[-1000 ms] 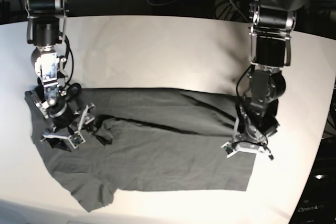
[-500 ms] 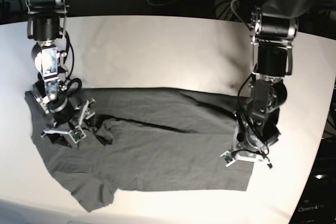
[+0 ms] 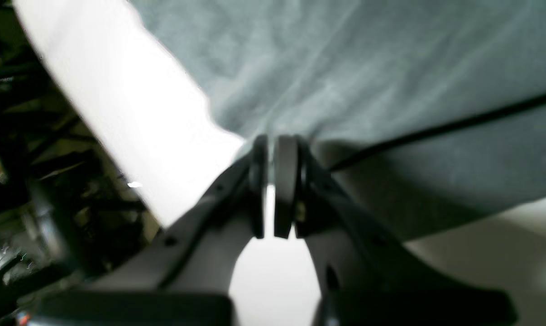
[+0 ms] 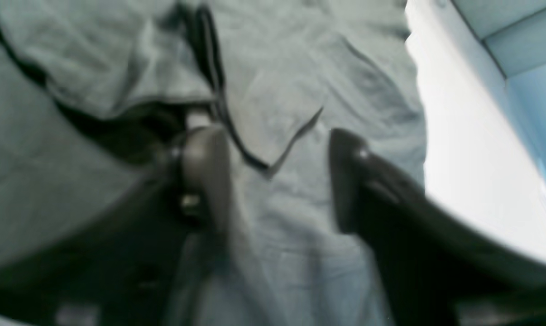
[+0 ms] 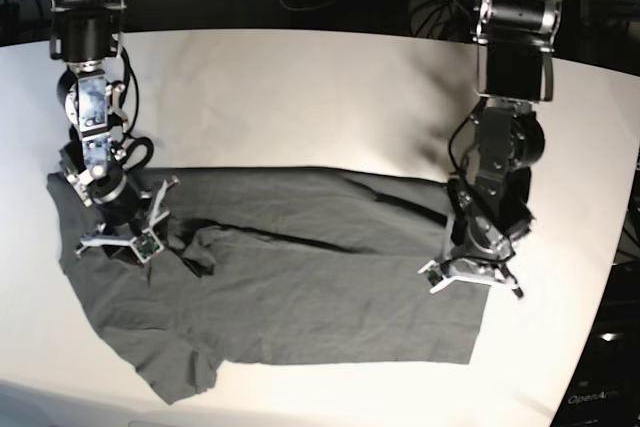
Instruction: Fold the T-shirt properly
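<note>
While the shirt (image 5: 270, 277) lies spread across the near half of the white table (image 5: 300, 97), dark grey and lightly creased, both arms work at its opposite ends. One sleeve trails toward the front edge at the base view's lower left, and a long fold line runs across the middle of the cloth.

At the base view's right, the left gripper (image 5: 470, 275) is at the shirt's side edge. Its wrist camera shows the jaws pressed together with grey cloth (image 3: 273, 136) beyond their tips; whether they hold the hem cannot be seen. Compared with a second ago, this gripper has risen slightly and shifted slightly inward.

At the base view's left, the right gripper (image 5: 118, 239) hovers above the collar end near a rumpled ridge. Its wrist view shows two fingers (image 4: 205, 176) standing apart over wrinkled cloth with a gap between them, narrower than the wide spread seen a second ago; whether any cloth is caught yet cannot be told.

Judging from this, the left gripper is shut and the right is closing to take its hold, so the fold itself has not yet begun.
</note>
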You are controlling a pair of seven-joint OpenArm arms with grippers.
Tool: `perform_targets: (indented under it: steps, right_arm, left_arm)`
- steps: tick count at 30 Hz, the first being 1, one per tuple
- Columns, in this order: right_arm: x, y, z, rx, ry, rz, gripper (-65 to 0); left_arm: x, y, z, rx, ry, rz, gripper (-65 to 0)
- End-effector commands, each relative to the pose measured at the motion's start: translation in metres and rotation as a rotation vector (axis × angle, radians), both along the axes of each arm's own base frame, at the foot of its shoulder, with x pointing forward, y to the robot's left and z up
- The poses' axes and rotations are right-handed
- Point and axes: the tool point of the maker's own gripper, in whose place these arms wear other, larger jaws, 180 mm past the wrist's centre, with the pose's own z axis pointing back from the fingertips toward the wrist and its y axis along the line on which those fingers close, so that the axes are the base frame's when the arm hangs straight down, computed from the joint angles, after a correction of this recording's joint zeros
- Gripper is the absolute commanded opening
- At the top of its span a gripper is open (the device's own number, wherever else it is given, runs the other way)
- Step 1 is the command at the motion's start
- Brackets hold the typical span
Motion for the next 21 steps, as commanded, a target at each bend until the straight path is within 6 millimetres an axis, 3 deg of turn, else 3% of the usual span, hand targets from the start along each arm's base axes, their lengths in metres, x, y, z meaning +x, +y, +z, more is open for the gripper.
perform_targets:
  steps: [1, 5, 13, 21]
  right_arm:
    - [0.011, -0.008, 0.020, -0.013, -0.060, 0.002, -49.5]
    - [0.011, -0.011, 0.021, -0.022, -0.060, 0.001, -65.0]
    - [0.011, -0.036, 0.027, -0.074, -0.058, -0.011, -64.7]
    - [0.008, -0.056, 0.012, -0.083, -0.012, -0.032, -64.7]
  left_arm:
    - [0.008, -0.003, 0.020, -0.003, -0.062, -0.002, -62.3]
    - [0.001, -0.010, 0.020, -0.014, -0.068, -0.007, -62.3]
    - [-0.016, -0.020, 0.000, -0.101, -0.017, -0.013, -62.3]
    - [-0.028, -0.022, -0.023, -0.118, 0.045, -0.008, -62.3]
